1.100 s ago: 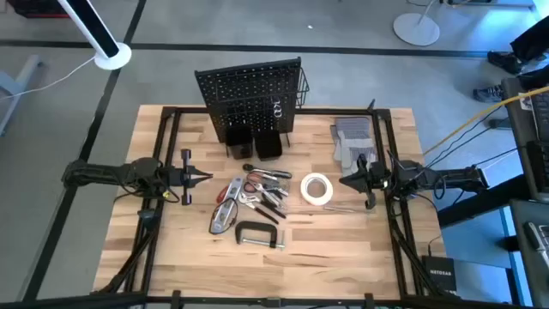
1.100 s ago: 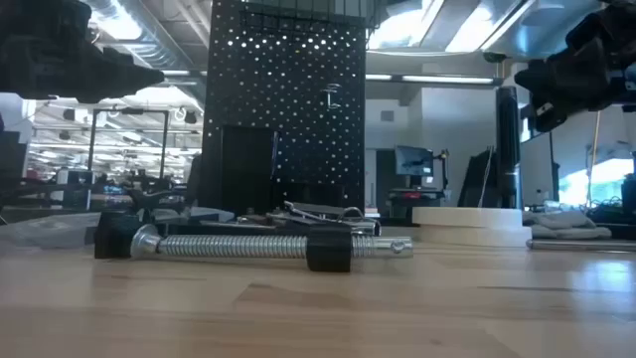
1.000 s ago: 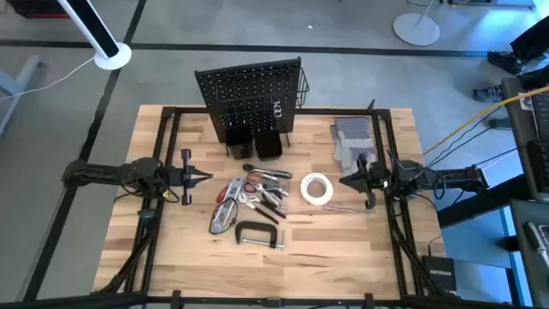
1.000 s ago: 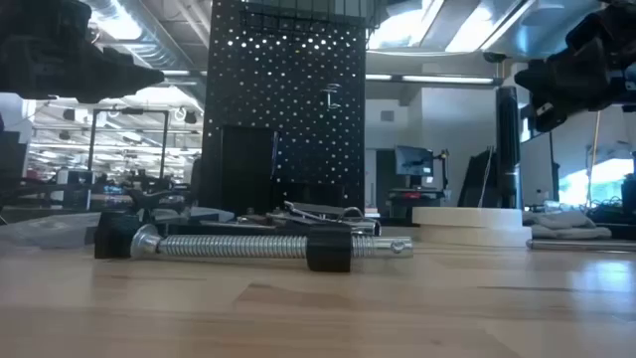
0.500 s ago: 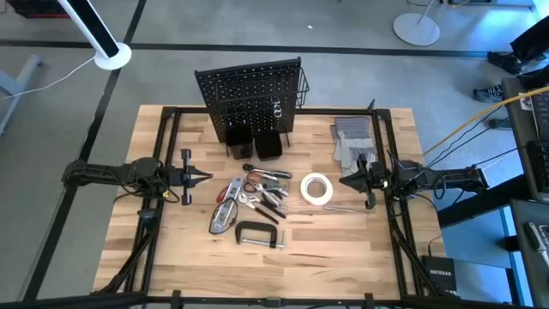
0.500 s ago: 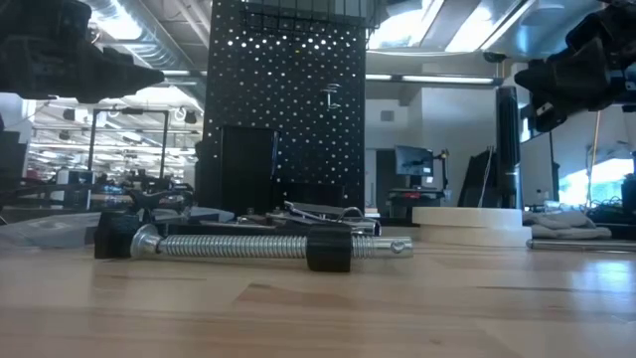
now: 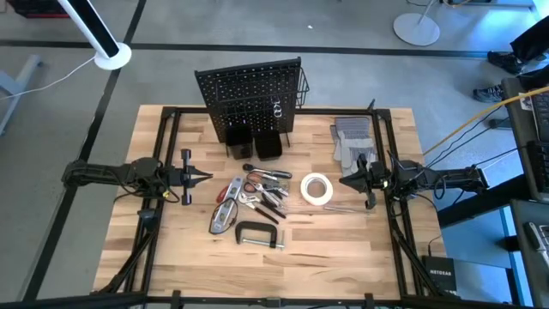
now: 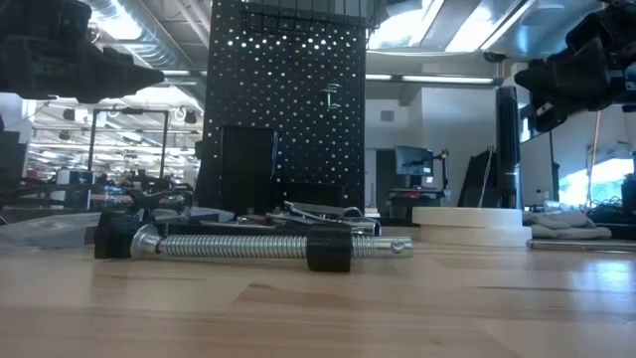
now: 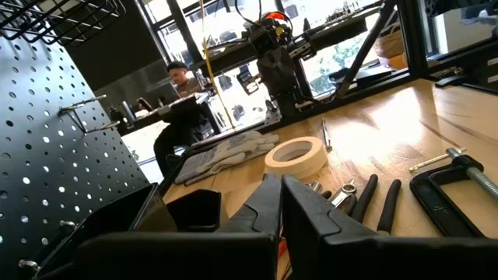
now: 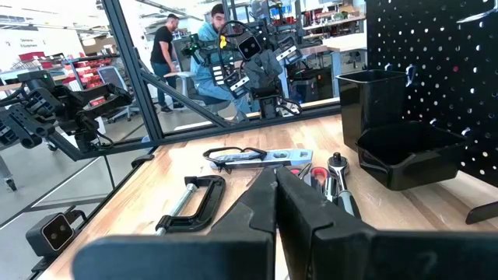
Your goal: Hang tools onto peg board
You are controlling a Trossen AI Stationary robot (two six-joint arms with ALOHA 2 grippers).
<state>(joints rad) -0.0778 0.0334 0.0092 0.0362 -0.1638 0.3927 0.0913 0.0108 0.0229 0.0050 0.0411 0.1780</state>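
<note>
Fingers shut and empty on both: left gripper (image 7: 204, 178) and right gripper (image 7: 346, 181) hover either side of the tools. C-clamp (image 7: 257, 235), pliers (image 7: 268, 196), utility knife (image 7: 229, 190) and tape roll (image 7: 316, 189) all lie on the table (image 7: 343, 249) before the peg board (image 7: 249, 99). Nothing hung yet, so everything's left.

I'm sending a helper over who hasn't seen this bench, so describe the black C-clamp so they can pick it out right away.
Start at the upright black perforated peg board at the table's far edge, then come toward the near edge past the pile of red- and black-handled hand tools. The black C-clamp lies flat just beyond them, alone: the only C-shaped frame with a long silver threaded screw.
</note>
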